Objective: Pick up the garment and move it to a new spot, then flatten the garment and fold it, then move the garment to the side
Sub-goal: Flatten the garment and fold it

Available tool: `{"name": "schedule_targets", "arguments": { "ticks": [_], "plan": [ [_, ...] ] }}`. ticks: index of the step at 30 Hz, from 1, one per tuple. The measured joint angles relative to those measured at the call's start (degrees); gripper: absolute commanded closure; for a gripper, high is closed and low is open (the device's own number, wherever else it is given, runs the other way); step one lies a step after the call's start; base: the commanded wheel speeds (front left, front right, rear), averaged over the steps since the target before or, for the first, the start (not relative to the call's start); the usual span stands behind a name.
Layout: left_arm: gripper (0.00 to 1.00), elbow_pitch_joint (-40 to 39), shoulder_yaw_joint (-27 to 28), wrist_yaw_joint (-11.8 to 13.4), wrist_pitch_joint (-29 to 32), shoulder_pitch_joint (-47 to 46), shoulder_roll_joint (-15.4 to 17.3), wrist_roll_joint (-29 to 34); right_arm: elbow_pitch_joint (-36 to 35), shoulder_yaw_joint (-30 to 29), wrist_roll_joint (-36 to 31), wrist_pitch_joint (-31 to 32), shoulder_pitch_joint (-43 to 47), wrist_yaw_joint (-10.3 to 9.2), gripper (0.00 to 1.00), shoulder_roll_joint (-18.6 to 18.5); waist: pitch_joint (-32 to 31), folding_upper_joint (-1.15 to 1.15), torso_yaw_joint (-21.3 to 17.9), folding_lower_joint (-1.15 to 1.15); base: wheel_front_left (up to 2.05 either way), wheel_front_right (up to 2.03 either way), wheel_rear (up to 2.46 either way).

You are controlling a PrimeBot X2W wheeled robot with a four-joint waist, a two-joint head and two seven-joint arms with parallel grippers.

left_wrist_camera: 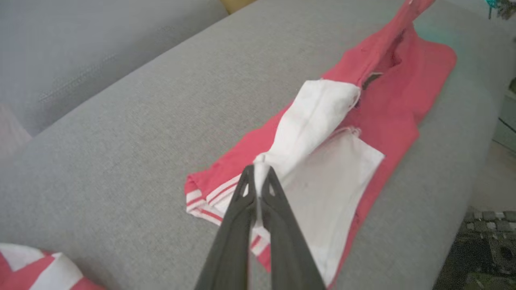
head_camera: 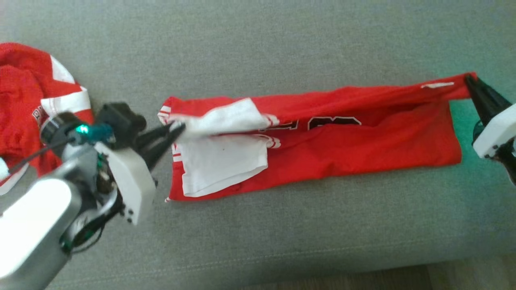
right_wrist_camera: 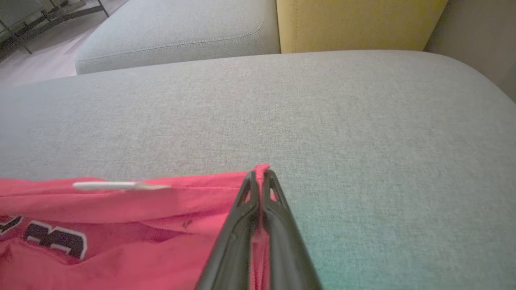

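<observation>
Both ends of garment [head_camera: 342, 137] pinched tight, stretched between left pincer [head_camera: 180, 128] and right pincer [head_camera: 468, 78].

a grey fabric sofa seat [head_camera: 282, 36] spread wide under soft, even light, with a stitched seam near its front edge. behind it sat a second grey cushion [right_wrist_camera: 173, 36] and a mustard-yellow panel [right_wrist_camera: 354, 24]. wood floor [head_camera: 463, 278] showed past the front edge, and a dark patterned mat [left_wrist_camera: 483, 241] lay by the seat's end.

On sofa [head_camera: 282, 40]: garment [head_camera: 342, 137] across middle, second garment [head_camera: 20, 88] at left.
</observation>
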Motion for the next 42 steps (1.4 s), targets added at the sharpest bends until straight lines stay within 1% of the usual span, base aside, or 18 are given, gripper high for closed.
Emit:
{"name": "schedule_targets", "arguments": {
  "ticks": [4, 9, 10, 11, 12, 13, 18, 20, 22, 24, 27, 30, 33, 35, 36, 38, 40, 42],
  "plan": [
    [1.00, -3.4, -1.4, 0.2, 2.6, 2.3, 2.1, -1.0, -3.2, 2.4, 1.2, 2.6, 1.1, 0.00, 1.00, -2.4, -1.1, 0.00, -0.1, 0.00, 0.00, 0.00, 0.00],
    [1.00, -4.5, -2.4, 0.2, 3.6, 3.9, 2.5, -1.6, -5.1, 3.8, 1.6, 5.0, 1.2, 0.00, 1.00, -3.2, -1.8, 0.00, -0.5, 0.00, 0.00, 0.00, 0.00],
    [1.00, -4.5, -2.7, 0.2, 3.6, 4.2, 2.5, -1.6, -5.4, 4.1, 1.9, 5.8, 1.2, 0.00, 0.95, -3.2, -1.9, 0.00, -0.6, 0.00, 0.00, 0.00, 0.00],
    [0.77, -4.4, -3.0, 0.2, 3.6, 4.5, 2.5, -1.6, -5.6, 4.7, 2.0, 6.6, 1.2, 0.00, 0.22, -3.3, -2.1, 0.00, -0.8, 0.00, 0.00, 0.00, 0.00],
    [0.32, -4.3, -3.3, 0.2, 3.6, 4.7, 2.5, -1.6, -5.6, 5.1, 2.0, 6.9, 1.2, 0.00, 0.00, -3.4, -2.3, 0.00, -0.9, 0.00, 0.00, 0.00, 0.00],
    [0.00, -4.1, -3.6, 0.2, 3.5, 4.9, 2.5, -1.6, -5.5, 5.3, 2.1, 7.6, 1.3, 0.00, 0.00, -3.4, -2.5, 0.00, -1.0, 0.00, 0.00, 0.00, 0.00],
    [0.00, -2.4, -4.3, 0.2, 3.5, 5.8, 2.5, -1.6, -5.5, 6.0, 2.6, 10.2, 1.9, 0.00, 0.00, -3.6, -3.8, 0.00, -1.5, 0.00, 0.00, 0.00, 0.00],
    [0.00, -2.0, -4.1, 0.9, 2.7, 6.5, 2.4, -1.6, -5.5, 6.0, 2.6, 10.3, 1.9, 0.00, 0.00, -3.8, -4.6, 0.00, -1.6, 0.00, 0.00, 0.00, 0.00],
    [0.00, -1.2, -2.9, 2.5, 1.0, 6.9, 1.8, -2.0, -5.6, 6.0, 1.9, 9.8, 1.8, 0.00, 0.00, -3.9, -5.4, 0.00, -1.7, 0.00, 0.00, 0.00, 0.00],
    [0.00, -0.1, -1.3, 4.5, -1.0, 6.9, 0.9, -2.2, -5.3, 5.9, -1.2, 8.4, 1.6, 0.00, 0.00, -3.9, -6.3, 0.00, -1.7, 0.00, 0.00, 0.00, 0.00],
    [0.00, 2.0, 2.0, 8.4, -6.1, 6.9, -1.9, -2.5, -4.2, 3.1, -1.7, 4.3, 1.2, 0.00, 0.00, -2.6, -7.7, 0.00, -1.8, 0.00, 0.00, 0.00, 0.00],
    [0.00, 3.4, 5.2, 11.7, -11.9, 7.3, -6.2, -4.2, -3.2, -0.2, -2.6, -0.7, 0.7, 0.00, 0.00, 0.0, -9.0, 0.00, -1.8, 0.00, 0.00, 0.00, 0.00],
    [0.00, 5.0, 8.4, 14.0, -18.2, 8.4, -10.2, -5.9, -2.5, -4.0, -3.7, -4.7, 0.7, 0.00, 0.00, 2.7, -9.6, 0.00, -1.5, 0.00, 0.00, 0.00, 0.00],
    [0.00, 6.4, 10.8, 15.0, -22.9, 9.4, -12.6, -7.4, -2.5, -7.0, -5.0, -6.1, 0.9, 0.00, 0.00, 4.5, -9.6, 0.00, -1.3, 0.00, 0.00, 0.00, 0.00],
    [0.00, 7.5, 12.2, 16.1, -26.0, 9.9, -13.8, -7.5, -2.3, -9.0, -5.7, -6.6, 1.0, 0.00, 0.00, 5.8, -9.7, 0.00, -1.3, 0.00, 0.00, 0.00, 0.00],
    [0.00, 9.2, 14.0, 17.3, -29.5, 10.4, -14.8, -6.3, -2.3, -11.9, -10.5, -7.0, 1.2, 0.00, 0.00, 7.7, -9.7, 0.00, -1.3, 0.00, 0.00, 0.00, 0.00],
    [0.00, 10.0, 17.0, 17.8, -31.1, 11.1, -17.5, -6.9, -3.4, -18.7, -15.5, -7.1, 2.8, 0.00, 0.00, 10.4, -9.4, 0.00, -1.2, 0.00, 0.00, 0.00, 0.00],
    [0.00, 10.7, 17.5, 17.1, -31.4, 11.5, -19.6, -5.1, -5.3, -26.2, -21.4, -7.1, 5.4, 0.00, 0.00, 13.4, -9.4, 0.00, -0.8, 0.00, 0.00, 0.00, 0.00]
  ]
}}
